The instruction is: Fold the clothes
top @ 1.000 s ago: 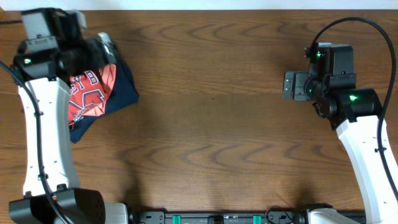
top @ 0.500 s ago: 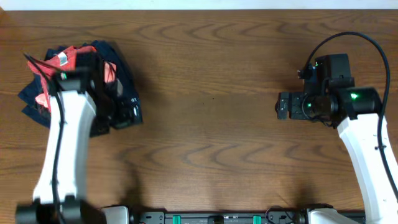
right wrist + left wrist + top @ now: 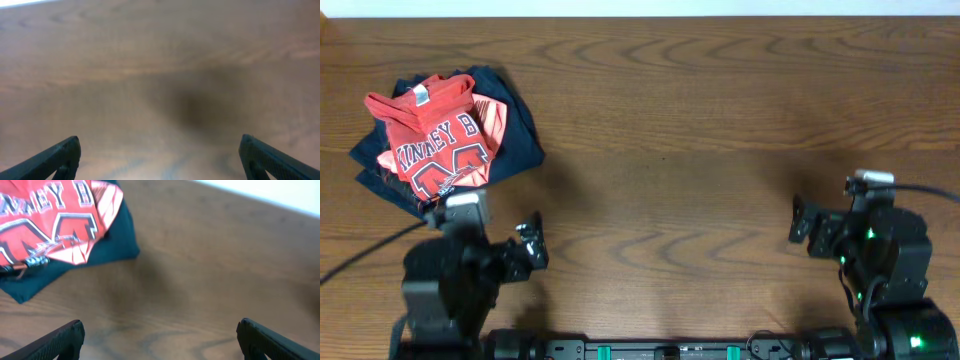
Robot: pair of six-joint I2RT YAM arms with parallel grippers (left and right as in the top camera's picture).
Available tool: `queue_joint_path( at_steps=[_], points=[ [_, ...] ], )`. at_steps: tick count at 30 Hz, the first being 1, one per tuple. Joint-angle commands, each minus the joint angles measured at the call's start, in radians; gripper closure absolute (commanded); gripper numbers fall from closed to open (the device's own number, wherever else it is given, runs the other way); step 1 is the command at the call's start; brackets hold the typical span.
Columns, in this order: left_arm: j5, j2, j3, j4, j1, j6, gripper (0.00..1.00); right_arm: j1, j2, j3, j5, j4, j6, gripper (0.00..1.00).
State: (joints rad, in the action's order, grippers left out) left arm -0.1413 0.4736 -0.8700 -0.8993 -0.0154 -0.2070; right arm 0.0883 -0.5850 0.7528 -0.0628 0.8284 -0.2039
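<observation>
Coral-red T-shirt (image 3: pixel 435 130), folded, white lettering up, table's far-left

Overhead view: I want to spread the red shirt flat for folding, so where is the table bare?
The table is bare from the navy garment across to the right edge, and down to the open left gripper and right gripper at the near edge. Only the far-left corner is crowded: the red T-shirt lies bunched on the navy garment there.

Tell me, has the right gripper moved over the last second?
Yes. The right gripper has drawn back toward the near edge of the table, jaws open.
</observation>
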Motion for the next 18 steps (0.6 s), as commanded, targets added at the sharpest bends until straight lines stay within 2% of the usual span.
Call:
queue_joint_path(
  at_steps=[1,9,18],
  points=[
    [0.019,-0.076,0.010,0.003,-0.004,-0.024,0.02,0.015,0.048,-0.027,-0.038,0.072,-0.016,0.01],
    [0.019,-0.120,0.010,-0.001,-0.004,-0.024,0.02,0.015,0.055,-0.027,-0.039,0.306,-0.016,0.01],
    [0.019,-0.120,0.010,-0.042,-0.004,-0.024,0.02,0.015,0.055,-0.028,-0.038,0.313,-0.017,0.01]
  ],
)
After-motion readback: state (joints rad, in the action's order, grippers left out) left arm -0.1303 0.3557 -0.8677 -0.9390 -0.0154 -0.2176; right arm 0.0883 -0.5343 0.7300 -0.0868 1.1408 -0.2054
